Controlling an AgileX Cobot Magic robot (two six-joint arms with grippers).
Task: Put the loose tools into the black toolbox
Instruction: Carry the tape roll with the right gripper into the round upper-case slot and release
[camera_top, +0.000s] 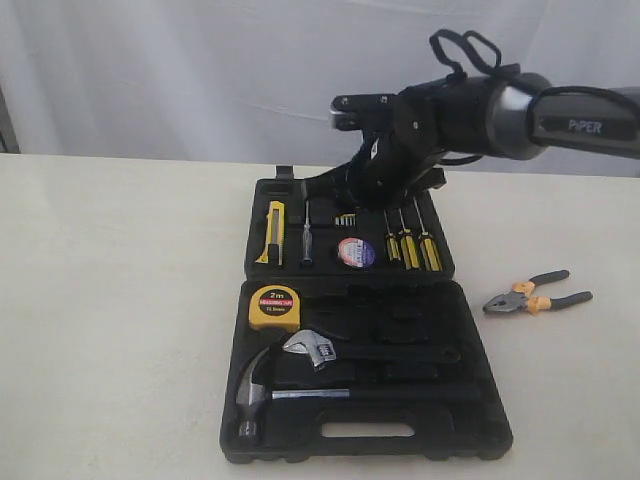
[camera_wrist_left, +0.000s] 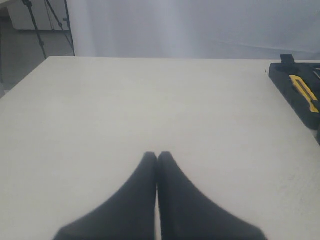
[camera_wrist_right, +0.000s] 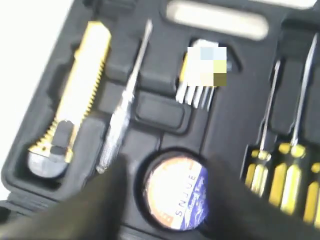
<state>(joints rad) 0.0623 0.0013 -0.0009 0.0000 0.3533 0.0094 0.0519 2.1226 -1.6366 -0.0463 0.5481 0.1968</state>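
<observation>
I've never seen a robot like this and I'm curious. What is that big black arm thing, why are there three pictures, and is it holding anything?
It is a robot with two arms, and each arm ends in a gripper, a kind of pinching hand. One picture is taken from outside and shows the whole table. The other two come from little cameras on the robot's wrists.

On the table lies an open black toolbox. Inside it are a tape measure, a hammer, a wrench, a utility knife, a tape roll and three screwdrivers. The pliers lie outside the box, on the table.

The right gripper hangs over the tape roll, its fingers partly open. It is not gripping it. The left gripper is shut and empty, over bare table.
</observation>
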